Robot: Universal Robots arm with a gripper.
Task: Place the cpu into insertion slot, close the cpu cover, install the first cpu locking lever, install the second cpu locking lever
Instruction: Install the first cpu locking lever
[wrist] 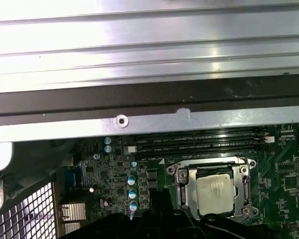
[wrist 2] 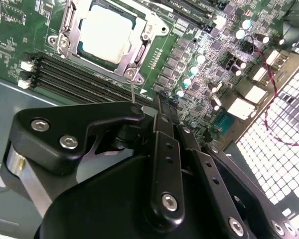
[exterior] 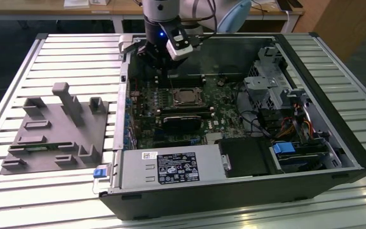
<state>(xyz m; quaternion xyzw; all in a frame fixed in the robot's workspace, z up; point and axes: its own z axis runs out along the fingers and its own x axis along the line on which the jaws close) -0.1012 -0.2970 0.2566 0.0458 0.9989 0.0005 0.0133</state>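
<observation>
Arm drops straight down from the exterior view's top, wrist vertical, gripper (exterior: pixel 159 71) pointing down inside the open computer case (exterior: pixel 335 157), over the motherboard (exterior: pixel 146 119) at its far edge just past the socket. Fingers pressed together, nothing grasped. In the second wrist view the tips sit just beside a thin lever rod (wrist 2: pixel 133 92) rising at the socket corner; contact unclear. The cpu (wrist 2: pixel 107 32) sits in the insertion slot (wrist 2: pixel 97 59), the cpu cover (wrist 2: pixel 139 47) down around it.
</observation>
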